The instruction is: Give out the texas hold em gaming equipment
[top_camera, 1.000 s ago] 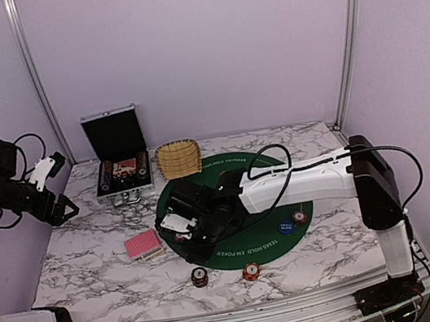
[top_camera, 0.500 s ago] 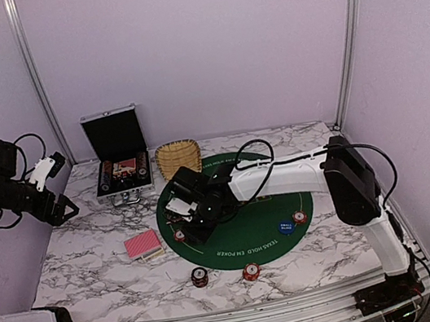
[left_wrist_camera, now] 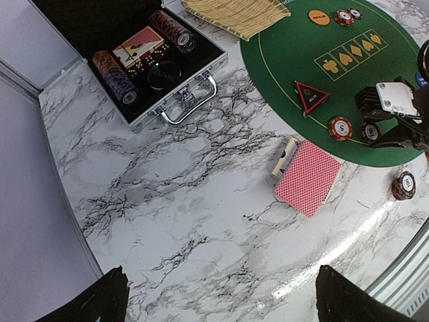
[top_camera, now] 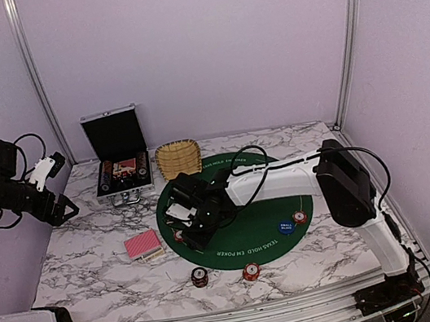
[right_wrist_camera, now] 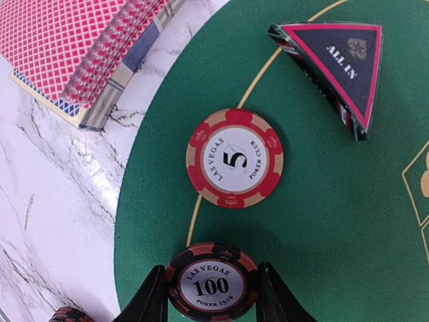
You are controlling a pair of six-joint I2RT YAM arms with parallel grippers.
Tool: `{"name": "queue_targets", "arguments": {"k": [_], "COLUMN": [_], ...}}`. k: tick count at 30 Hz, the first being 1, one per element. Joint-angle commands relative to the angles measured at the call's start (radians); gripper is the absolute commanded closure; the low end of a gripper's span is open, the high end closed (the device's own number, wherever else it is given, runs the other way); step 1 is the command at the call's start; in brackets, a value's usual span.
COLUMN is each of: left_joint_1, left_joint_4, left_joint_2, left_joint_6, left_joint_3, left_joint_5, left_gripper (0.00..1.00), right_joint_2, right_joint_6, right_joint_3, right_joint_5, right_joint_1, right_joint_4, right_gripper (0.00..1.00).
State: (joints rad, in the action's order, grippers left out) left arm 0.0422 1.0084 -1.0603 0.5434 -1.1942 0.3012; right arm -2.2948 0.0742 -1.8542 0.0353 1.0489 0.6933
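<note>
Right gripper (right_wrist_camera: 212, 290) clenched on a dark 100 chip (right_wrist_camera: 212, 280), one finger on each side of the rim, chip lying flat and face up between them. Below it: the 7 o'clock border of the green mat (right_wrist_camera: 322, 221), the mat's edge and the marble table (right_wrist_camera: 47, 221) just beside. From the held chip in the wrist view, a red-and-white 5 chip (right_wrist_camera: 234, 158) lies close at 12 o'clock, flat on the mat; the ALL IN marker (right_wrist_camera: 335, 64) sits at 1 o'clock, apart from both chips; the card deck (right_wrist_camera: 74, 47) is at 11 o'clock, off the mat on the marble, fanned a little. Blue disc (top_camera: 286, 227) lies at the mat's 4 o'clock, orange disc (left_wrist_camera: 319, 17) near its 12 o'clock. Left gripper (left_wrist_camera: 221, 285) hangs released and wide, high over the table's 9 o'clock side, holding nothing. Risks, as judged: the grip is on the rim only, so a quick swing could let the chip twist or drop on edge and roll. Set down here, it may straddle the mat's border and tilt, or land on the 5 chip. Fingers opening low could nudge that neighbour.
</note>
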Motion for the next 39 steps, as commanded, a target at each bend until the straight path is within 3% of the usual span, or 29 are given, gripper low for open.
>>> {"name": "queue_targets", "arguments": {"k": [1, 5, 16, 23, 32, 39], "left_joint_1": [-0.001, -0.002, -0.002, -0.002, -0.002, -0.002], "left_joint_4": [0.03, 0.03, 0.03, 0.032, 0.033, 0.038], "left_joint_2": [0.005, 0.004, 0.008, 0.01, 0.011, 0.012], "left_joint_6": [0.007, 0.009, 0.007, 0.008, 0.007, 0.005], "left_joint_3": [-0.017, -0.015, -0.016, -0.018, -0.022, -0.028], "left_joint_5": [-0.007, -0.005, -0.004, -0.003, 0.001, 0.004], "left_gripper": [0.01, 0.01, 0.01, 0.01, 0.01, 0.01], "right_joint_2": [-0.026, -0.017, 0.066, 0.192, 0.258, 0.232], "right_joint_6": [0.007, 0.009, 0.007, 0.014, 0.043, 0.048], "right_joint_3": [-0.018, -0.017, -0.016, 0.111, 0.252, 0.252], "right_joint_5": [0.011, 0.009, -0.007, -0.013, 0.038, 0.055], "right_joint_1": [-0.007, -0.011, -0.016, 0.03, 0.142, 0.162], "right_joint_4": [-0.025, -0.025, -0.001, 0.001, -0.011, -0.031], "right_gripper": [0.68, 0.51, 0.48, 0.45, 0.28, 0.24]}}
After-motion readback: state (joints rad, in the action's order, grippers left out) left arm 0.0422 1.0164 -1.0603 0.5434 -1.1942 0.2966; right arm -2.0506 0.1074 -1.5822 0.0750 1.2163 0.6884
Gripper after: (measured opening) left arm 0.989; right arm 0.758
